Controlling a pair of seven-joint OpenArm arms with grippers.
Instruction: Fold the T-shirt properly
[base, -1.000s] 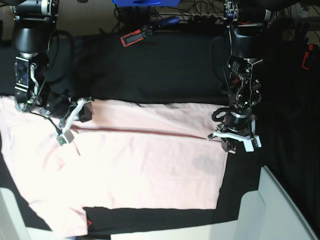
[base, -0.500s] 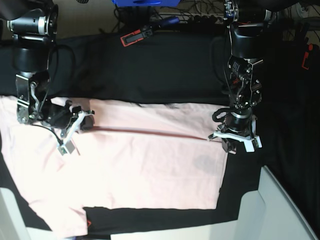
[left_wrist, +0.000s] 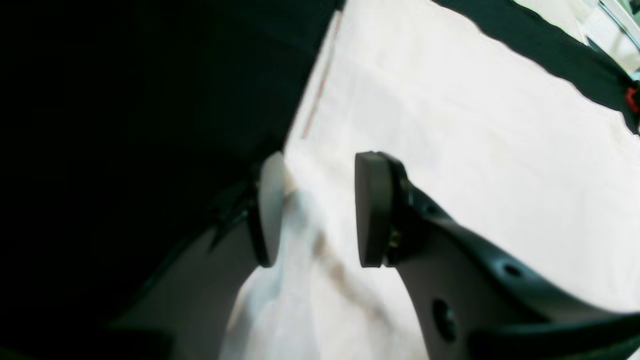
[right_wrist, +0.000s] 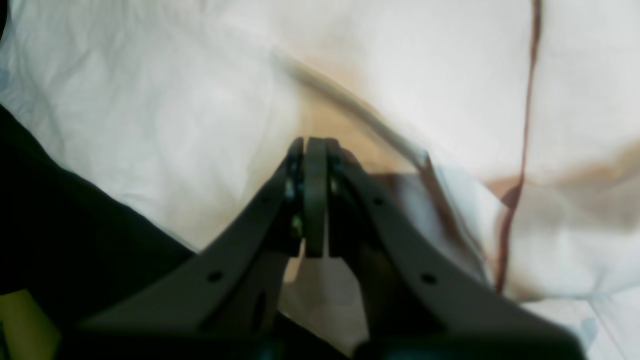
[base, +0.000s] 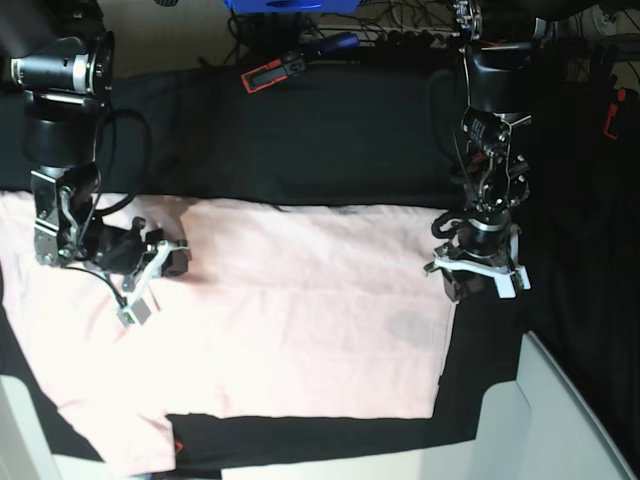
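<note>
On the left of the base view the right gripper (base: 150, 285) sits low over the T-shirt (base: 300, 320), out by the sleeve end, and its wrist camera shows the two pads pressed flat together with only a thin pale sliver between them; whether any cloth is caught there, the blur will not let me say. Pink fabric fills that wrist view, creased, with a dark reddish seam line running down its right side. Across the middle, the pale pink T-shirt lies spread plain side up on the black cloth (base: 330, 140) covering the desk, one sleeve trailing toward the lower left corner. Beyond it, near the far edge, a black and red tool (base: 275, 70) lies on the cloth, and a blue object (base: 272, 5) pokes in at the top. Over to the right, the left gripper (base: 478, 280) hangs just at the shirt's right edge, fingers spread: from its wrist camera the two pads (left_wrist: 371, 210) stand clearly apart, straddling the boundary where pink fabric meets black cloth, nothing pinched between them. A pale grey panel (base: 560, 420) fills the lower right corner.
</note>
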